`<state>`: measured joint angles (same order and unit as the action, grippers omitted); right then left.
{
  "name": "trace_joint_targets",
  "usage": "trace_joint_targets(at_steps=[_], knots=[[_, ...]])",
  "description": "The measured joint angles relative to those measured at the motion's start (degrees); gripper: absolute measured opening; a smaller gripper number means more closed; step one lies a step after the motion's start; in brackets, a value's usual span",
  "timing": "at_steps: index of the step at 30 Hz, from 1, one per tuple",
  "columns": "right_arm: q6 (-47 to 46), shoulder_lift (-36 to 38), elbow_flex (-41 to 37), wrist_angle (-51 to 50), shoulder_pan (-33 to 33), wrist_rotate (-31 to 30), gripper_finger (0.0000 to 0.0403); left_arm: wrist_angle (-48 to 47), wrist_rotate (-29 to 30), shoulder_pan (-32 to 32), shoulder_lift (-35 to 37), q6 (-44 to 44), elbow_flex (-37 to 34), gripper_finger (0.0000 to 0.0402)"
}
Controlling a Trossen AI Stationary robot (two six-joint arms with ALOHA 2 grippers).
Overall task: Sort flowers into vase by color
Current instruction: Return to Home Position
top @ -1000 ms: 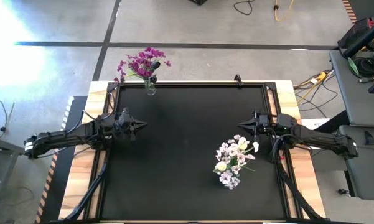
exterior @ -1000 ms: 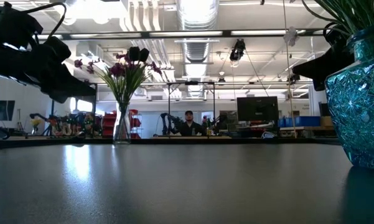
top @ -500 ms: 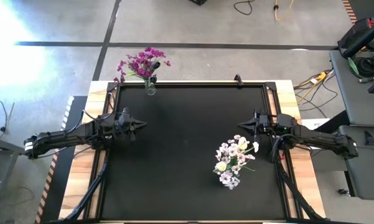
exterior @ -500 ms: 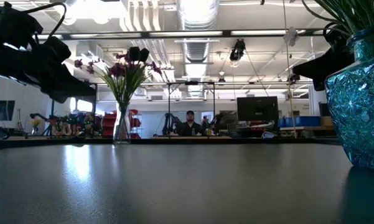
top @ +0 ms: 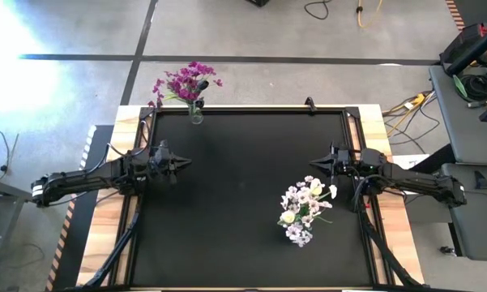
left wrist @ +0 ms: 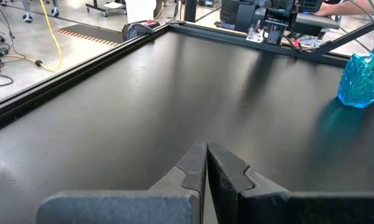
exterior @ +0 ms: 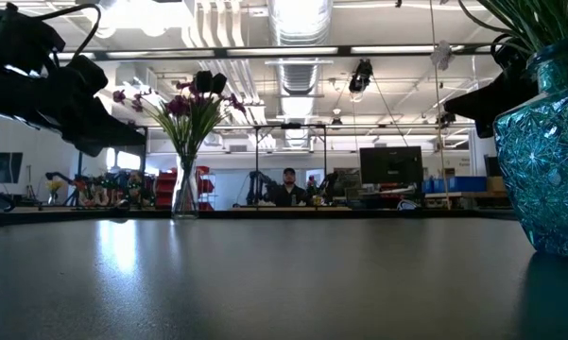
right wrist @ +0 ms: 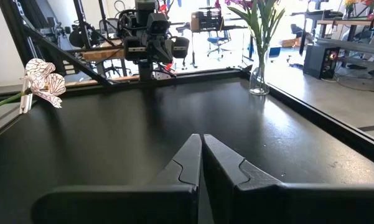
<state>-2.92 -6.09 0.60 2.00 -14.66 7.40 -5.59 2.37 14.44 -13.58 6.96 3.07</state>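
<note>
No stems lie loose on the desk (top: 243, 195), so the sorting looks finished, and what remains, by my reading, is parking the arms. The magenta flowers (top: 185, 83), with a dark bud (top: 202, 83) among them, stand in the clear vase (top: 195, 116) at the desk's back edge on the left arm's side. The white flowers (top: 304, 207) fill the blue vase (exterior: 554, 156) nearer the front, just beside the right arm. The left hand (top: 186, 162) hovers over the left part of the desk, its fingers pressed together and holding nothing, as its wrist view shows. The right hand (top: 312, 163) faces it from the opposite side, likewise closed flat and empty. Both point inward across bare surface, well apart from each other. To finish well, each arm should draw back along its own line rather than swing sideways. The right one needs more care: the white sprays spread close beside its wrist, and a brush against them could tilt the blue vase or drag a stem out, so I would lift slightly before retracting there. The clear vase is narrow and carries a wide, top-heavy bunch, so it would probably tip easily. The left arm is clear of it and should take no path toward that corner. Slow, level motion with fingers together suits both.
</note>
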Motion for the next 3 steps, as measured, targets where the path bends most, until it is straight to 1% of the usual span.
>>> trace_joint_targets(at_steps=[3], knots=[[0.0,0.0,0.0,0.0,0.0,0.0,0.0009,0.0,0.0,0.0,0.0,0.0,0.0,0.0]])
